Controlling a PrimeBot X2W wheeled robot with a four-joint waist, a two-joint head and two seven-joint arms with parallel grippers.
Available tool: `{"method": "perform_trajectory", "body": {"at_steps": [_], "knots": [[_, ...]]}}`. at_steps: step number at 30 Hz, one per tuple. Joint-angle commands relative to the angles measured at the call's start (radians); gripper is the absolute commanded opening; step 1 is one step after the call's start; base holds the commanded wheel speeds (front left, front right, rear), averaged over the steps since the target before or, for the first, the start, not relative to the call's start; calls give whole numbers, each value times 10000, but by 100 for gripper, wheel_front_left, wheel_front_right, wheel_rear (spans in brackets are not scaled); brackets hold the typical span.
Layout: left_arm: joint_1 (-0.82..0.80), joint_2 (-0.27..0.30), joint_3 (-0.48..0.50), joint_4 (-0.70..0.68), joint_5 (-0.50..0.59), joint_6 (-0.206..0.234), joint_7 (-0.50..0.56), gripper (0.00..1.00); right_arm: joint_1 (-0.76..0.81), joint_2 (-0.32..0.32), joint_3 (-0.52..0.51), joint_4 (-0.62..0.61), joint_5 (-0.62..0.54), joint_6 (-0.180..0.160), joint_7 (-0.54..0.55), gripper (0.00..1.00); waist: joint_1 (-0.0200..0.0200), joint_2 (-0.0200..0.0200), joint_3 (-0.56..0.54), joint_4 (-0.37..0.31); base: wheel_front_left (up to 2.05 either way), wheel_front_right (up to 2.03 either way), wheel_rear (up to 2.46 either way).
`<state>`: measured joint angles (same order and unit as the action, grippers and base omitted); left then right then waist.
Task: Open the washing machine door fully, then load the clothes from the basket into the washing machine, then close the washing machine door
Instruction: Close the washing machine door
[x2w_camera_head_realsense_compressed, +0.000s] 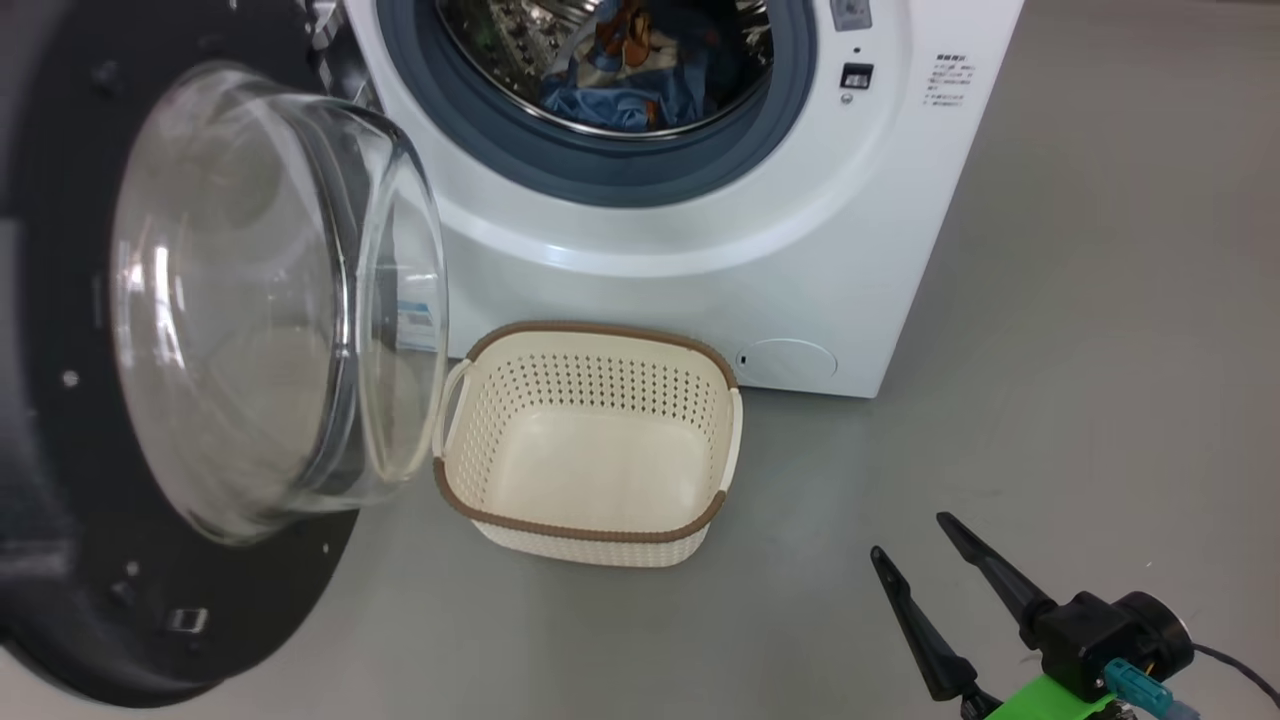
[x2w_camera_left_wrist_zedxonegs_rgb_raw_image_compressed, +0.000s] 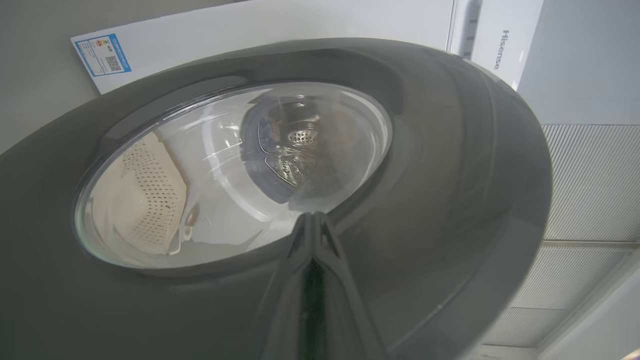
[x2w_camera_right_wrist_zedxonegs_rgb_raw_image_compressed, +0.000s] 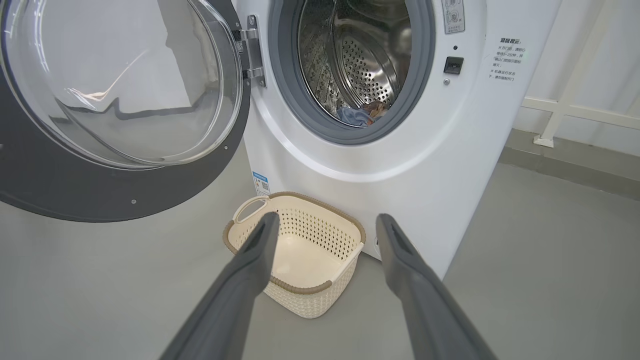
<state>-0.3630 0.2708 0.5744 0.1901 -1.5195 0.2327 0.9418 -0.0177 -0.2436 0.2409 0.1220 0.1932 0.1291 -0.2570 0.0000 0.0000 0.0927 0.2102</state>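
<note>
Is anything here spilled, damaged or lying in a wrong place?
Nothing stands out. The clothes lie inside the washing machine, the basket stands upright and empty on the floor, and the washing machine door hangs open, unbroken.

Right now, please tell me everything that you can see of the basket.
The basket is small, cream-white, a rounded rectangle of what looks like plastic, with rows of small holes in its walls, a brown braided rim and pale side handles. It is empty and stands upright on the grey floor, directly before the washing machine, below its open mouth. I see nothing else touching it; whether it touches the machine I cannot tell.
</note>
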Motion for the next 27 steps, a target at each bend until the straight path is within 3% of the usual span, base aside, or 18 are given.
{"method": "perform_trajectory", "body": {"at_steps": [1,27], "knots": [[-174,339,103,-403,-53,-96,149,0,99,-18,173,-190,-60,16,-48,100,0,0,-83,-68,0,0,0],[-1650,-1695,-2174,-704,1223,-1116,-1431,0,111,784,68,-55,-136,16,-48,100,0,0,-657,-1588,0,0,0]]}}
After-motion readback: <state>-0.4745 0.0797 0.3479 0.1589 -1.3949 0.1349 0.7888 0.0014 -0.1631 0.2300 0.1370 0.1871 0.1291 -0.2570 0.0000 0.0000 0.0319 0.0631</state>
